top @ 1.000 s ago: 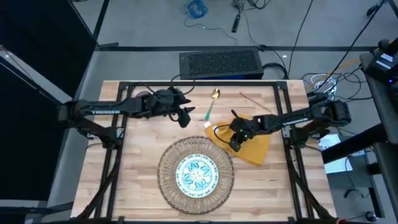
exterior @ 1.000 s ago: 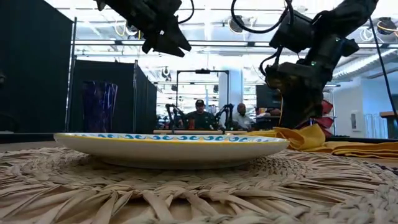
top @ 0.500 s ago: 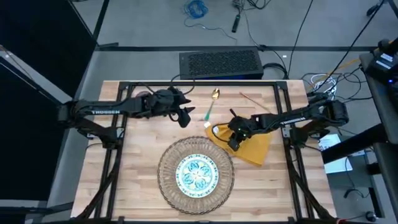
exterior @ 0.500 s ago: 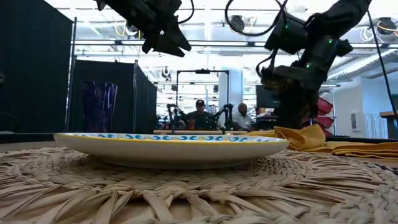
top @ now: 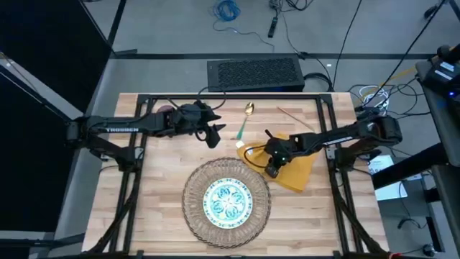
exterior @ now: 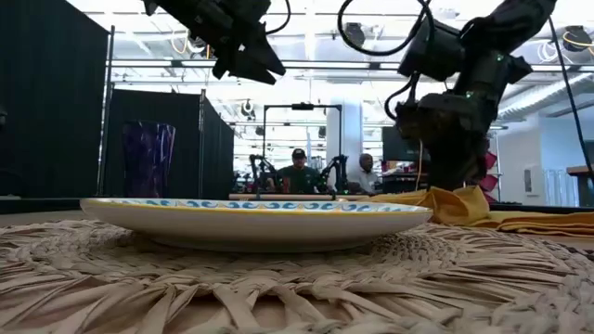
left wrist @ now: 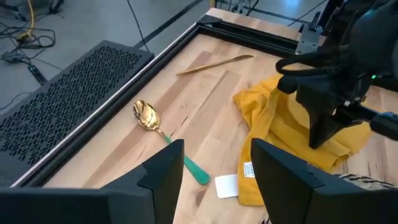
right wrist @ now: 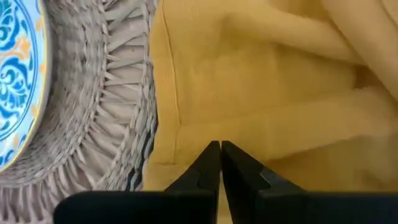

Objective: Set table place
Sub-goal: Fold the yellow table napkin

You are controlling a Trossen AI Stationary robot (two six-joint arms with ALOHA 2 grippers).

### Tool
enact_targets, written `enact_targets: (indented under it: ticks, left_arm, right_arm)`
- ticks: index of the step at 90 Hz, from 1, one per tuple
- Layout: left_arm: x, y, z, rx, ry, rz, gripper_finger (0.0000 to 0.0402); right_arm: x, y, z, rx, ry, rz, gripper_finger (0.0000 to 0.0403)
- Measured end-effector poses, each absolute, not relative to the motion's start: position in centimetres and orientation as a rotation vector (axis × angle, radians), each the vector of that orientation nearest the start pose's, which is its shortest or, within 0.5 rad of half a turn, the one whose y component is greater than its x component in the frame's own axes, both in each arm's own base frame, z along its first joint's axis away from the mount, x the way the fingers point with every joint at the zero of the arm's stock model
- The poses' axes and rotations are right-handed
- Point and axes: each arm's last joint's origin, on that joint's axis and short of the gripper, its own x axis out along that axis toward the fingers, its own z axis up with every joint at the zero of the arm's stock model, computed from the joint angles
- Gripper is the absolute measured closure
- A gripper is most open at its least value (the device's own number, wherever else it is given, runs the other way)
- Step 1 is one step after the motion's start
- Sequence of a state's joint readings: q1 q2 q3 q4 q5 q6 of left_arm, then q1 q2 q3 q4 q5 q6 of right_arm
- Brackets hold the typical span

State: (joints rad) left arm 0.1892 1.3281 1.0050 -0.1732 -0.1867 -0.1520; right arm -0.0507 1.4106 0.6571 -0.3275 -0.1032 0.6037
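A round wicker mat (top: 194, 183) lies near the table's (top: 158, 216) front edge, with the teal-patterned white plate (top: 228, 201) resting on it. The crumpled yellow napkin (top: 296, 171) lies right of the mat. My right gripper (top: 272, 171) stands shut over its left part, pointing down. The gold spoon with a teal handle (top: 244, 119) and a thin gold utensil (top: 293, 116) lie flat toward the far edge. My left gripper (top: 213, 134) hovers open above the table, left of the spoon. A purple cup (exterior: 148, 158) stands at the far left. My right gripper comes from above, pointing down, with its shut fingertips (right wrist: 211, 155) at the napkin's flat part next to a hem (right wrist: 186, 127), close to the mat's rim. I cannot tell whether any cloth is caught between them. The napkin lies slack on the table.
A black metal frame (top: 230, 97) runs around the tabletop. A small white tag (left wrist: 227, 185) lies by the napkin's far corner. Bare wood shows left of the mat (top: 154, 180). People sit in the room beyond the table (exterior: 299, 172).
My right gripper, fingers down over the napkin, has drifted slightly toward the far left and then come back toward the near edge. The napkin lies as before.
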Motion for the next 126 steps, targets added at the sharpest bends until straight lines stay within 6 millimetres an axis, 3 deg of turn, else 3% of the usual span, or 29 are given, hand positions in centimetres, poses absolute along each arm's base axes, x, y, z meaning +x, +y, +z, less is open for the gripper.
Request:
enact_targets:
  ticks: [34, 52, 70, 126]
  left_arm:
    - [28.6, 6.0, 29.3, -0.147, 0.470, 0.405, 0.0230]
    - [28.6, 6.0, 29.3, -0.147, 0.470, 0.405, 0.0230]
    - [28.6, 6.0, 29.3, -0.147, 0.471, 0.403, 0.0230]
    - [28.7, 5.9, 29.3, -0.149, 0.473, 0.392, 0.0230]
  right_arm:
    - [23.4, -0.4, 16.1, 0.625, 1.088, -0.324, 0.0403]
    - [23.7, -1.7, 16.3, 0.608, 1.026, -0.378, 0.0403]
    - [23.1, -2.6, 16.0, 0.602, 1.079, -0.417, 0.0403]
    - [23.2, -2.1, 15.4, 0.640, 1.138, -0.347, 0.0403]
